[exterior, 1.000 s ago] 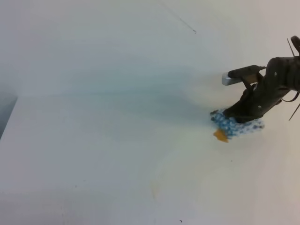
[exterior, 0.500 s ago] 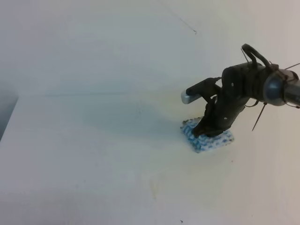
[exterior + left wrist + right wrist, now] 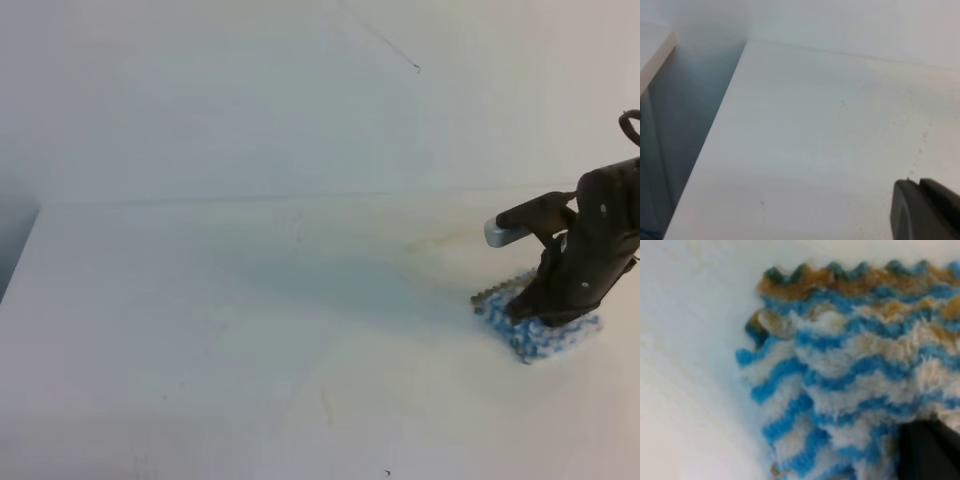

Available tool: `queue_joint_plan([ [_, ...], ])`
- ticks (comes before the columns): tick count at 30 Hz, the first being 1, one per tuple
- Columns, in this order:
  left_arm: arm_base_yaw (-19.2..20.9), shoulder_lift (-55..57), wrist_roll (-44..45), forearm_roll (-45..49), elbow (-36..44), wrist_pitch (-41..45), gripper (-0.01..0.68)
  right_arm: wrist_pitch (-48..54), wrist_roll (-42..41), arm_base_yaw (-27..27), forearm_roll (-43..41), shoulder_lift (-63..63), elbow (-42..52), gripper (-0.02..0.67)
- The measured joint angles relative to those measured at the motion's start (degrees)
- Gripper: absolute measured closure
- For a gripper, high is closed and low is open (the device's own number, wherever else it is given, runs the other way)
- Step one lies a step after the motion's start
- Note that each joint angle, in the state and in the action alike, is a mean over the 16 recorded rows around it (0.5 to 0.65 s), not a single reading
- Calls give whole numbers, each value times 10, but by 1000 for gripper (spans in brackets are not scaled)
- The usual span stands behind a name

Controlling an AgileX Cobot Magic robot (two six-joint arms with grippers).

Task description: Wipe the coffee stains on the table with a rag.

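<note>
Rag (image 3: 540,330) + R gripper (image 3: 530,312) now rightward

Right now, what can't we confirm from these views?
- Coffee stains: a faint tan smear visible in the high view; the rag and right pincer may cover more.
- Right pincer's tips: blurred in the right wrist view.
- Left pincer: cut off by the left wrist view's corner.

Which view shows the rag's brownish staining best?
The right wrist view: the rag fills the frame's middle and right, with tan-brown smudges along its zigzag top edge. The exterior high view shows the rag small and blurred under the right gripper. The left wrist view misses it.
</note>
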Motion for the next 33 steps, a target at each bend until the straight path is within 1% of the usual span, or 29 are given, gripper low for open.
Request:
queue_joint_plan([
  [4, 0, 0, 0, 0, 0, 0, 672, -36, -15, 8, 24, -16, 35, 650],
  [9, 0, 0, 0, 0, 0, 0, 672, -73, -40, 47, 57, -11, 30, 650],
  [13, 0, 0, 0, 0, 0, 0, 672, -82, -57, 81, 77, 14, -13, 650],
  [18, 0, 0, 0, 0, 0, 0, 672, -66, -54, 102, 66, 67, -113, 650],
  [22, 0, 0, 0, 0, 0, 0, 672, -29, -36, 86, 41, 117, -212, 650],
  [26, 0, 0, 0, 0, 0, 0, 672, 9, -9, 48, 15, 160, -299, 650],
  [29, 0, 0, 0, 0, 0, 0, 672, 28, 10, 14, 2, 181, -345, 650],
  [33, 0, 0, 0, 0, 0, 0, 672, 39, 23, -23, 5, 196, -378, 650],
])
